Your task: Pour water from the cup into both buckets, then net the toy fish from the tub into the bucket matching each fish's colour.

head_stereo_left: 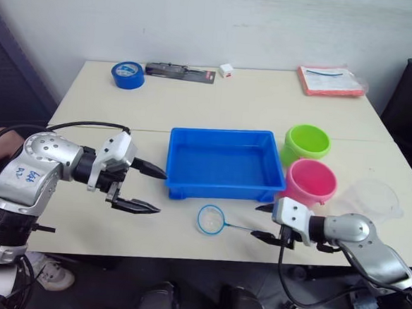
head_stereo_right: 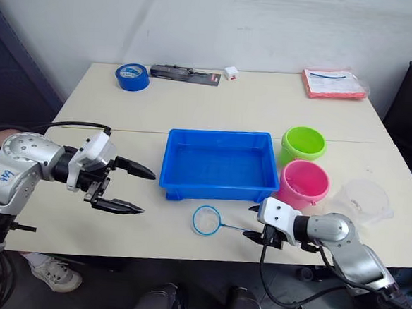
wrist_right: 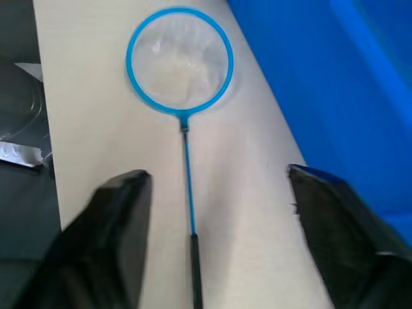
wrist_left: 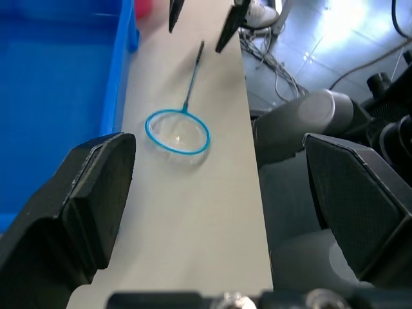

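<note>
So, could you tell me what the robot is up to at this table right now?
Neither hand holds anything at the moment. The right hand is open, its fingers on either side of the handle of the net, which lies flat on the table in front of the blue tub. The left hand hangs open above the table, left of the tub. The green bucket, pink bucket and clear cup stand to the tub's right. No fish can be made out in the tub.

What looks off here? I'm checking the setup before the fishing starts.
The blue tub looks bare: I can see no toy fish in it. The net lies flat on the table in front of it, its handle between the open fingers of the right gripper. The clear cup and both buckets stand upright, nothing spilled.
</note>
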